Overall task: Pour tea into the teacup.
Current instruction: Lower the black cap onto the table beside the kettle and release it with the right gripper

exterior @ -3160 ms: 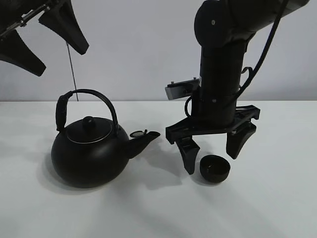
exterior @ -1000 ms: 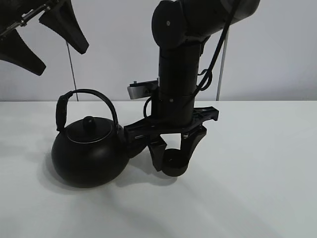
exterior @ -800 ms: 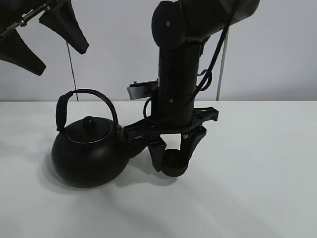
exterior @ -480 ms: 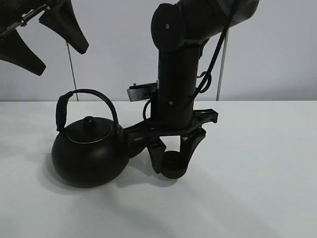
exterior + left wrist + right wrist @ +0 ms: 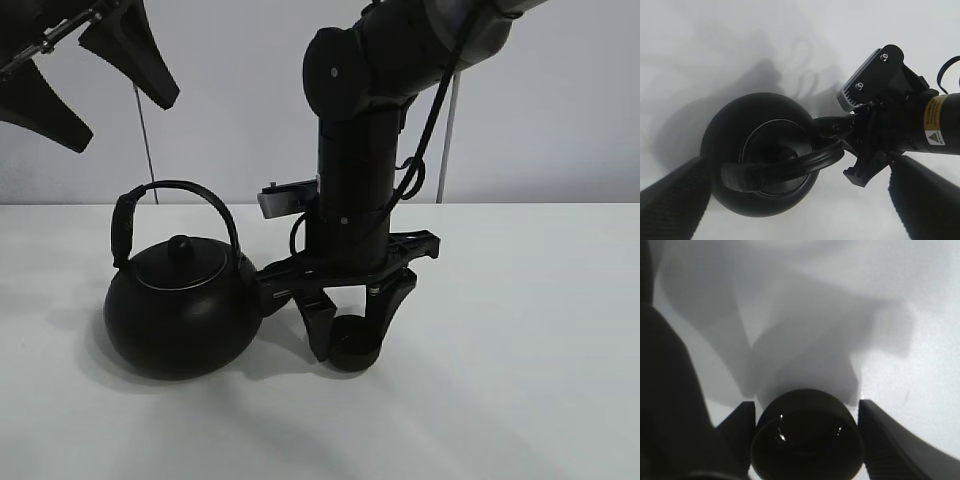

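The black kettle (image 5: 178, 320) stands on the white table at the left, arched handle up; its spout is hidden behind my right gripper. My right gripper (image 5: 352, 338) is shut on the small black teacup (image 5: 353, 350), holding it just at the table surface beside the kettle's spout. In the right wrist view the teacup (image 5: 807, 440) sits upright between both fingers (image 5: 737, 425). My left gripper (image 5: 125, 120) is open and empty, high above the kettle. The left wrist view looks down on the kettle (image 5: 760, 175) and the right arm (image 5: 910, 120).
The white table (image 5: 520, 360) stretches to the right and the front of the kettle. A thin vertical rod (image 5: 147, 150) stands behind the kettle against the grey wall.
My right gripper closed on the teacup and carried it left to the kettle's spout. In the last second it sank slightly toward the table. The left gripper and the kettle have not moved.
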Controlling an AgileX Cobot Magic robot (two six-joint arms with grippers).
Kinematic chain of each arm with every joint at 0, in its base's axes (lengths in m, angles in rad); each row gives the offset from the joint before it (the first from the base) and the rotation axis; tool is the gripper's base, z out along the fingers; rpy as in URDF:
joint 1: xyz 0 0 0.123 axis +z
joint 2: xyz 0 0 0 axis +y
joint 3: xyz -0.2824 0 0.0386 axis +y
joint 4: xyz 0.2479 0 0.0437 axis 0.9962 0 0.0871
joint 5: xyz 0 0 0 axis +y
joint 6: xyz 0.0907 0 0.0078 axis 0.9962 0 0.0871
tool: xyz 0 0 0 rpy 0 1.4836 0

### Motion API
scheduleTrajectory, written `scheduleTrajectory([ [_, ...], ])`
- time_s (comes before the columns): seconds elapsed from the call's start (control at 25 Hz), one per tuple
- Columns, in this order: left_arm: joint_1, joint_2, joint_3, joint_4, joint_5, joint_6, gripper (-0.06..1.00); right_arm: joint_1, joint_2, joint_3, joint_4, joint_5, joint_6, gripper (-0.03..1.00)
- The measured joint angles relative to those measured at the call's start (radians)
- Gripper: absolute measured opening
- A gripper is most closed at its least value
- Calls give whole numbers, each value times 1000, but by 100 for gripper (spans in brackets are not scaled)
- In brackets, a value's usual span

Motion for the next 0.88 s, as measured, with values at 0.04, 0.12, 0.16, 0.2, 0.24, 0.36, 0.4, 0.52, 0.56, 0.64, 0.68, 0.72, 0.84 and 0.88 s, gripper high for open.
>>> scheduleTrajectory([
  [0.04,0,0,0,0,0,0,70,0,0,0,0,0,0,41],
  [0.12,0,0,0,0,0,0,70,0,2,0,0,0,0,45],
  [0.16,0,0,0,0,0,0,70,0,4,0,-1,3,0,48],
  [0.2,0,0,0,0,0,0,70,0,5,0,-4,9,0,50],
  [0.24,0,0,0,0,0,0,70,0,5,0,-7,14,0,52],
  [0.36,0,0,0,0,0,0,70,0,5,0,-13,27,0,53],
  [0.4,0,0,0,0,0,0,70,0,5,0,-14,29,0,53],
  [0.52,0,0,0,0,0,0,70,0,5,0,-14,54,0,54],
  [0.56,0,0,0,0,0,0,70,0,5,0,-14,60,-2,54],
  [0.64,0,0,0,0,0,0,70,0,0,0,-11,62,-16,54],
  [0.68,0,0,0,0,0,0,70,0,-5,0,-8,62,-23,54],
  [0.72,0,0,0,0,0,0,70,0,-14,0,-4,62,-29,54],
  [0.84,0,0,0,0,0,0,70,0,-50,0,0,62,-44,54],
  [0.88,0,0,0,0,0,0,70,0,-65,0,0,63,-46,54],
])
